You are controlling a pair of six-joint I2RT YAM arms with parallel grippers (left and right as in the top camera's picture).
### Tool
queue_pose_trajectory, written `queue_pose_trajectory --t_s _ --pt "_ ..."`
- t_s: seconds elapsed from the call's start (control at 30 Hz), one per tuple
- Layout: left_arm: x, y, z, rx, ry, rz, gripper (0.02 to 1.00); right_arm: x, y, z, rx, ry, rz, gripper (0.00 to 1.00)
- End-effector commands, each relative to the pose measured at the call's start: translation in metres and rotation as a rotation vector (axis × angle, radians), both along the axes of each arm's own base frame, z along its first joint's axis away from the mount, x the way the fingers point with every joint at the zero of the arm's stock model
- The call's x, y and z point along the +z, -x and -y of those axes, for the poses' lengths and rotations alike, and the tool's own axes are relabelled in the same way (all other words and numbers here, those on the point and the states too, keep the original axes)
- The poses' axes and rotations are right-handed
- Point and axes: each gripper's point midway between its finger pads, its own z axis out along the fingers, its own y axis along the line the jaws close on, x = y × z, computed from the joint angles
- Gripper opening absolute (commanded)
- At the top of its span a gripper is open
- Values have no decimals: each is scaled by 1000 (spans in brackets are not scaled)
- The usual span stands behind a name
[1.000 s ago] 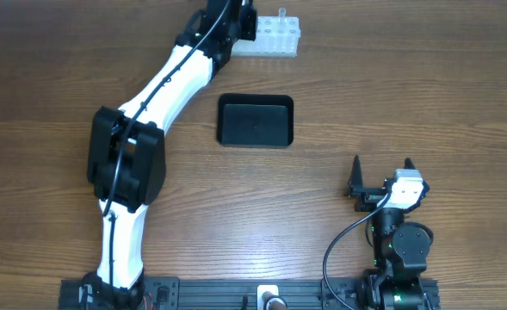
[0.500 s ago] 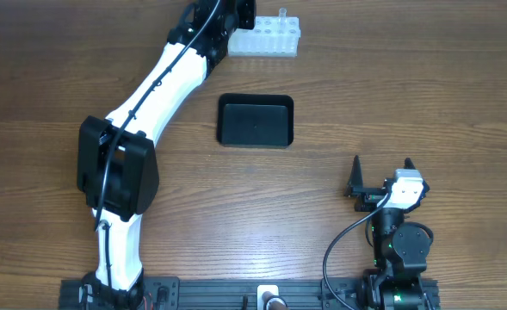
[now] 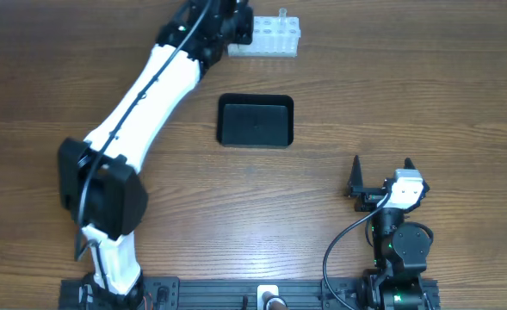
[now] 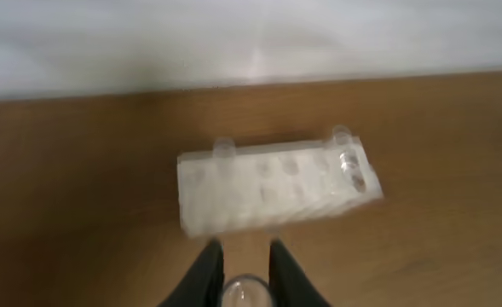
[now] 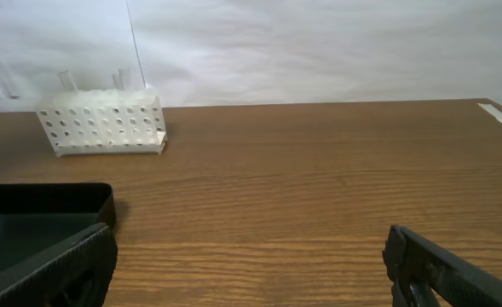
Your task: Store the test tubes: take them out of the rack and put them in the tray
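**Above the rack's near edge: my left fingers closed on one tube**

At the far side of the table, my left gripper hangs over the near edge of the clear rack. Its fingers are drawn in tight around a test tube, whose round open rim shows between them. I cannot tell whether the tube's lower end is free of the rack. Other tubes stand upright in the rack's far row. The black tray lies on the table between the rack and my bases, near the rack but not touching it. My right gripper sits close to its own base, well apart from rack and tray, fingers spread wide and holding nothing.
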Motion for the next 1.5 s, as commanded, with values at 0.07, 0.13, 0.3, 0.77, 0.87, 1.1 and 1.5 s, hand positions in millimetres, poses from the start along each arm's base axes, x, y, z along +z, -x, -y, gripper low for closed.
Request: queue_pose_trajectory --t_s 0.07,0.13,0.3,0.77,0.87,1.1,1.5 --pt "5 45 -1 -24 73 -175 99 -1 0 -3 13 -11 1 993" --pt "-11 61 -5 -29 47 -265 77 -1 0 -3 13 -11 1 993" --pt "-40 83 -14 -20 -12 -403 77 -1 0 -3 13 -11 1 993" --pt "-121 101 -1 -59 -25 -649 91 -1 0 -3 13 -11 1 993" --pt "-132 102 -2 -56 -35 -678 91 -1 0 -3 13 -11 1 991" --pt "-155 108 -1 -57 -45 -741 91 -1 0 -3 13 -11 1 989" --pt "-183 112 -2 -51 -64 -801 115 -1 0 -3 13 -11 1 991"
